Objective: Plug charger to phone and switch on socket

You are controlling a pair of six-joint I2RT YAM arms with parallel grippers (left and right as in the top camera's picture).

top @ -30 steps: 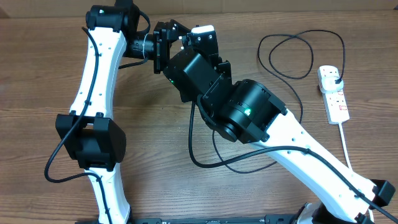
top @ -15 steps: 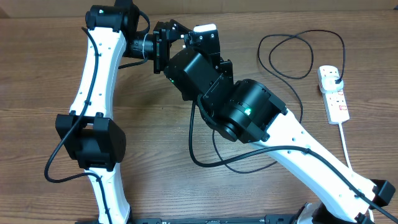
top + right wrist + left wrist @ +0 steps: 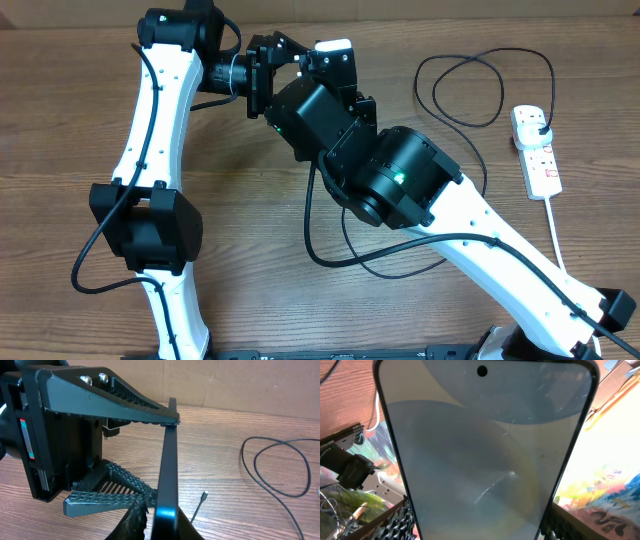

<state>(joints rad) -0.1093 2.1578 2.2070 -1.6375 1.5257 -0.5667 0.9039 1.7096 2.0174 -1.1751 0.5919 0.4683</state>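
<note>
Overhead, wood-grain table (image 3: 60, 120), socket (image 3: 536, 150) at right, cardboard backdrop (image 3: 240, 380)

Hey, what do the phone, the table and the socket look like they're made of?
Phone: glossy glass front, going by reflections and fine scratches. Table: wood or wood-look laminate, with visible grain. Socket: probably smooth white plastic, red-orange switches.

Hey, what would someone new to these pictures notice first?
The rectangular smartphone with a pale grey glass screen fills the left wrist view, clamped in the black ribbed left gripper above the wooden table. To the right, the thin black looping charger cable runs to the white oblong power strip with red switches, while its small plug tip lies loose on the wood.
</note>
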